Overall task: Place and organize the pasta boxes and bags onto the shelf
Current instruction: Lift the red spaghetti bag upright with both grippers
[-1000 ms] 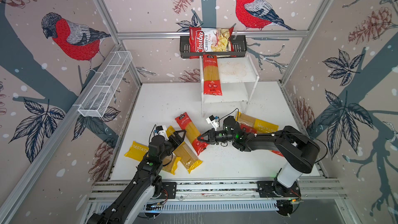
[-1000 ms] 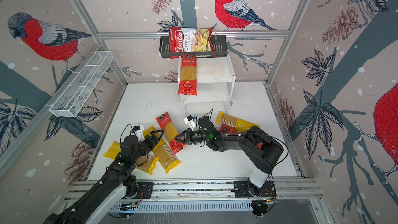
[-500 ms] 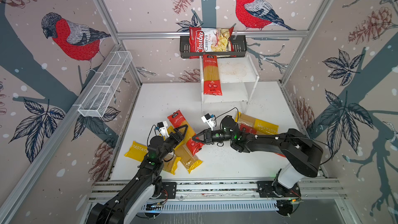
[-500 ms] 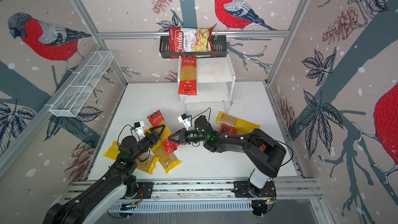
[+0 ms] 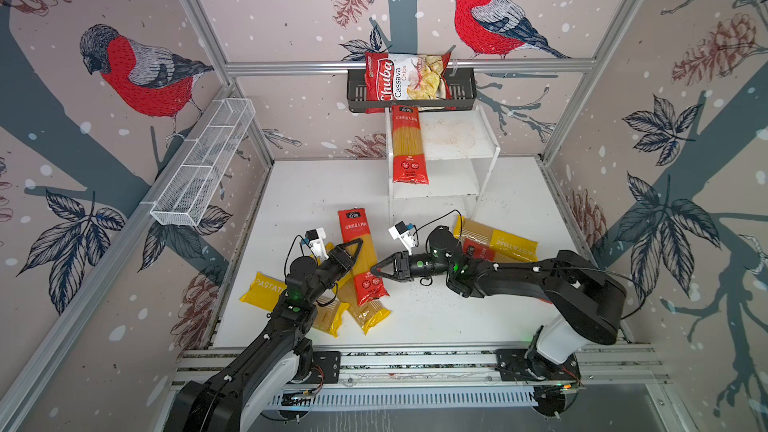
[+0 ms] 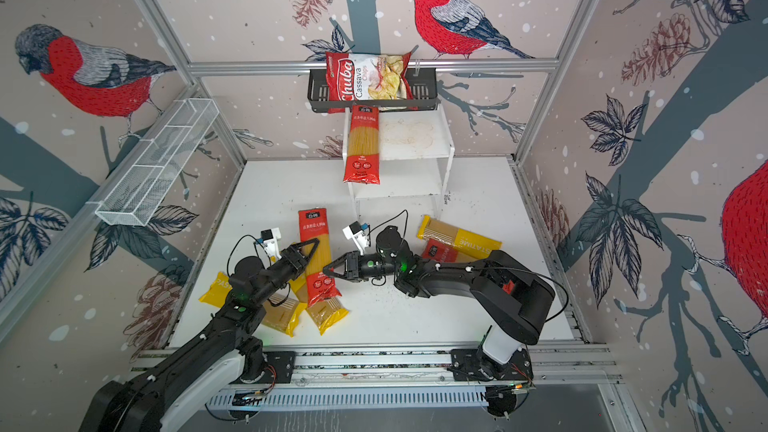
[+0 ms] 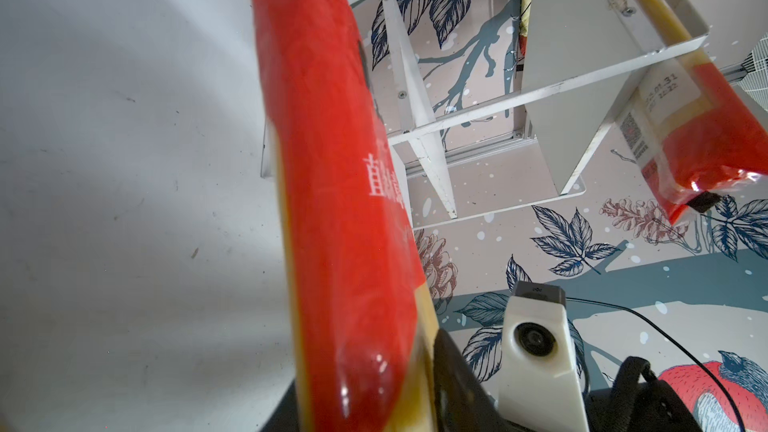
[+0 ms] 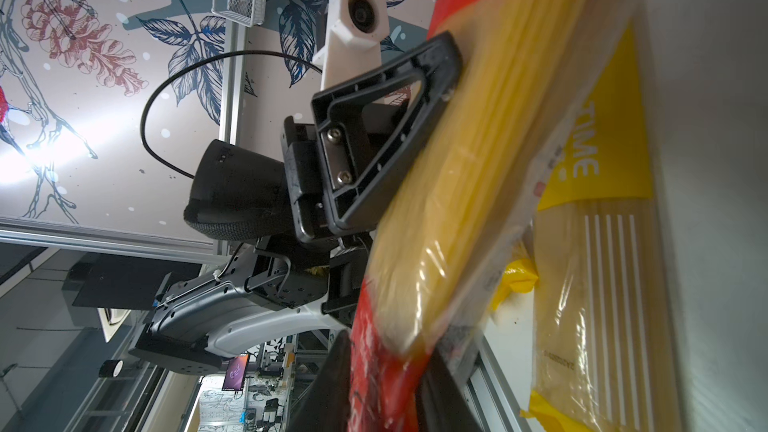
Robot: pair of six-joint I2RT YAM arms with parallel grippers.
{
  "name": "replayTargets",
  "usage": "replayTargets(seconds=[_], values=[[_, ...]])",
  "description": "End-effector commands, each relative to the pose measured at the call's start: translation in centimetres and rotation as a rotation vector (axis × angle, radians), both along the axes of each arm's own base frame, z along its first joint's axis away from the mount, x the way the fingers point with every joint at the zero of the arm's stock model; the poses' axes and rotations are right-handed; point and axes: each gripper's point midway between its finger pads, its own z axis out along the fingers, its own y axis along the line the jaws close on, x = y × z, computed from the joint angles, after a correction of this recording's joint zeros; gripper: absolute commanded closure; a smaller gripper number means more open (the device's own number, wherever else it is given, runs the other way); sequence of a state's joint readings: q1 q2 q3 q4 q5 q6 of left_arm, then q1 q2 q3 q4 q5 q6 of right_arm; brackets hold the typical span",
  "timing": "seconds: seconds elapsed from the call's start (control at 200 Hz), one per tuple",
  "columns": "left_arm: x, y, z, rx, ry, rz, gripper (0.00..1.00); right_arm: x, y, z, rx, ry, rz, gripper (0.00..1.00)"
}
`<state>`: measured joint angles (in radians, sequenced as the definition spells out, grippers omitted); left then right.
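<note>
White tabletop (image 5: pixel 316 184), walled in by bird-and-pinecone wallpaper, is strewn with spaghetti packs, and the shelf (image 5: pixel 484 141) is stood at its back edge, right of centre. Near the table's middle the held pack (image 5: pixel 353 226), red-ended, is caught between both arms. Its long axis is pointed away from the rails toward the back wall, so the shelf lies beyond its far end and slightly to the right, well apart. The left gripper (image 5: pixel 357 243) is closed across the clear middle from the left, one finger (image 8: pixel 438 64) being seen pressed on the pasta in the right wrist view. The right gripper (image 5: pixel 372 272) is set at the near red end; its jaws are placed either side of that end, but whether they are pressing or parted cannot be told. The left gripper is judged the nearer to the shelf, and an endwise carry onto the bare part of the top board seems called for. Six packs are counted. Three are red-ended: the held pack, the shelved pack (image 5: pixel 408 147) overhanging the top board's front, and the hidden red pack (image 5: pixel 471 250) beneath the right arm. Three are yellow: the far-left yellow pack (image 5: pixel 259 290), the middle yellow pack (image 5: pixel 372 315) and the right-hand yellow pack (image 5: pixel 511 245). One chips bag (image 5: pixel 409 81) is lodged in one black basket (image 5: pixel 357 95), and one wire basket (image 5: pixel 203 164) is hung on the left wall.
</note>
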<state>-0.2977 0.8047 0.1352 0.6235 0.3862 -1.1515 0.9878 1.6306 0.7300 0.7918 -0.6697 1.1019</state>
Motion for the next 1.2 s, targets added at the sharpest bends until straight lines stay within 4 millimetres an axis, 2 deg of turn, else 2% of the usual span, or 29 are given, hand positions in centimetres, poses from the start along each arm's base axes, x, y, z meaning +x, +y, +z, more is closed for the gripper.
replayTargets(seconds=[0.0, 0.1, 0.285, 0.365, 0.47, 0.525, 0.59, 0.66, 0.735, 0.8, 0.886, 1.021, 1.191], values=[[-0.2, -0.7, 5.6, -0.066, -0.209, -0.043, 0.70, 0.4, -0.1, 1.0, 0.046, -0.039, -0.022, 0.64], [-0.3, -0.6, 5.8, -0.071, -0.210, -0.039, 0.78, 0.4, -0.6, 0.4, 0.027, -0.029, -0.033, 0.57], [-0.6, -0.9, 6.6, -0.102, -0.237, -0.055, 0.81, 1.3, -1.8, -2.2, -0.059, 0.006, -0.095, 0.37], [-0.9, -1.2, 7.4, -0.117, -0.265, -0.063, 0.82, 0.7, -1.1, -2.2, -0.053, -0.007, -0.051, 0.31], [-1.4, -1.8, 8.5, -0.143, -0.304, -0.068, 0.82, -0.4, 0.0, -1.7, -0.004, -0.008, 0.011, 0.30], [-1.5, -2.1, 9.1, -0.159, -0.323, -0.069, 0.81, -0.6, 0.4, -1.4, 0.032, 0.007, 0.023, 0.32], [-1.6, -2.3, 9.4, -0.164, -0.335, -0.072, 0.81, -0.6, 0.5, 0.0, 0.104, 0.014, 0.021, 0.39], [-1.6, -2.4, 9.5, -0.159, -0.340, -0.072, 0.80, -0.7, 0.5, 1.7, 0.177, 0.003, 0.027, 0.51], [-1.4, -2.5, 9.4, -0.130, -0.335, -0.076, 0.78, -0.7, 0.4, 2.5, 0.206, -0.015, 0.028, 0.61], [-1.3, -2.7, 9.5, -0.089, -0.332, -0.084, 0.73, -0.6, 0.3, 2.6, 0.198, -0.033, 0.026, 0.68], [-1.2, -3.0, 9.2, -0.031, -0.312, -0.095, 0.60, -0.3, 0.0, 1.9, 0.157, -0.063, 0.025, 0.79], [-1.6, -3.8, 8.4, 0.012, -0.295, -0.159, 0.42, -0.1, -0.8, 1.6, 0.098, -0.150, 0.040, 0.82], [-2.0, -4.9, 7.9, -0.034, -0.284, -0.238, 0.38, -1.1, -1.1, 3.0, 0.089, -0.234, 0.103, 0.83]])
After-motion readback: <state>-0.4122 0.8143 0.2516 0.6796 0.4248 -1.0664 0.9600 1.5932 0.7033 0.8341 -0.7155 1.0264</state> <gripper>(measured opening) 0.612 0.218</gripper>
